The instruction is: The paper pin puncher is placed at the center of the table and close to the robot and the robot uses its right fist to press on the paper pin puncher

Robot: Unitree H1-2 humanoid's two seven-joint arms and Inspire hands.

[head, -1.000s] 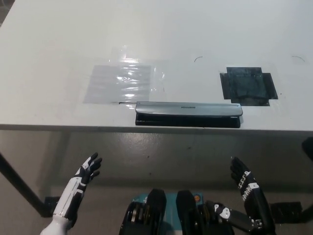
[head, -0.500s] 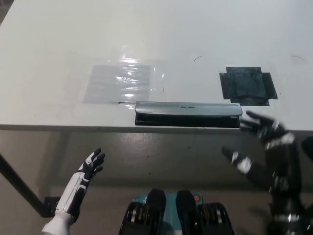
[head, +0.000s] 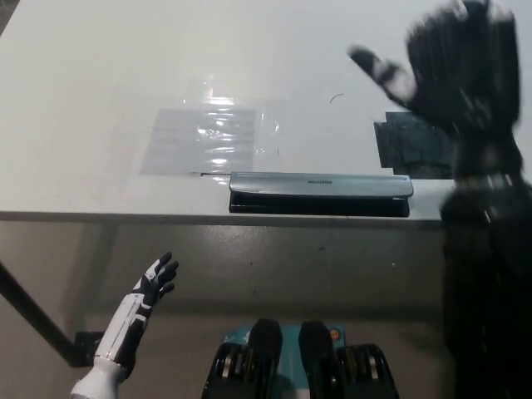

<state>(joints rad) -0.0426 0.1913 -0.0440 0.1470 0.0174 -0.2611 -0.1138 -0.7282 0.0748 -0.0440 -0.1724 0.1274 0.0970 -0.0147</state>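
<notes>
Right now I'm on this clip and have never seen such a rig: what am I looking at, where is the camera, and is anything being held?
The picture is taken from a camera on a humanoid robot's head, looking steeply down at a white table. The blurred black shape at the upper right is the robot's right hand, raised above the table with its fingers together; it holds nothing. The white left hand rests low at the lower left, below the table edge, open and also empty. Near the table's front edge lies a long silver and black paper pin puncher, untouched. Behind it are a clear plastic sheet and a dark square patch, partly hidden by the right hand.
</notes>
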